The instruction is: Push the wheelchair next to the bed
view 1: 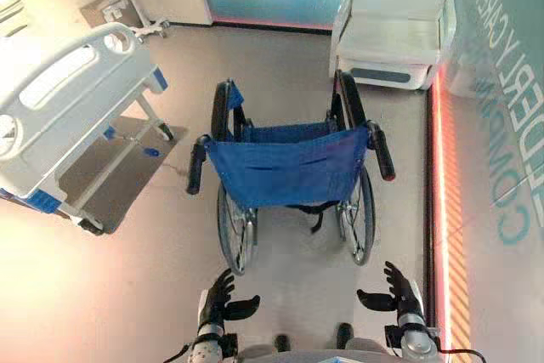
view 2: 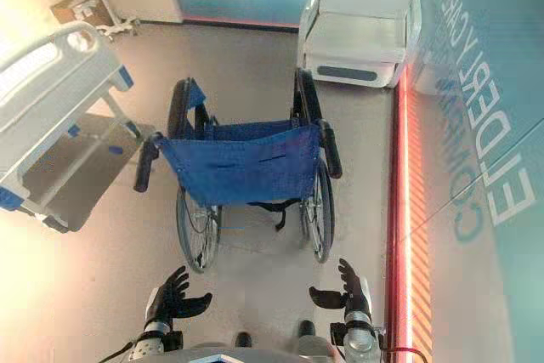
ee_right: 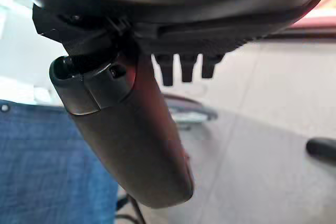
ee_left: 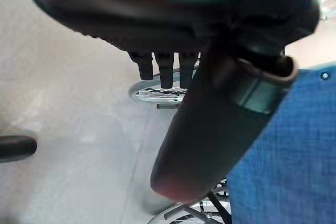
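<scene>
1. Your left hand (view 1: 223,295) and right hand (view 1: 395,291) are hovering closest to you. The fingers are spread and relaxed, the thumbs are pointing in toward each other, and neither hand is grasping anything.
2. The wheelchair (view 1: 285,163) is standing ahead of both sets of fingertips and clear of them.
3. It is facing away from you, showing its backrest to your fingers. Its long axis is running straight out from the fingertips toward a blue glass wall far beyond.
4. The left push handle (view 1: 196,165) is sitting ahead of your left fingers and the right push handle (view 1: 381,152) ahead of your right fingers. Both are dark, rounded grips, and both are untouched.
5. The backrest (ee_left: 294,145) is showing as blue woven cloth, sagging slightly. The wheels (view 1: 235,227) are showing thin metal spokes and dark tyres.
6. The bed (view 1: 59,99) is lying off to the outer side of your left fingers, apart from the wheelchair. It is showing smooth white moulded panels with rounded corners.
7. A glowing red strip (view 1: 442,210) is running along the floor just outside your right fingers.
</scene>
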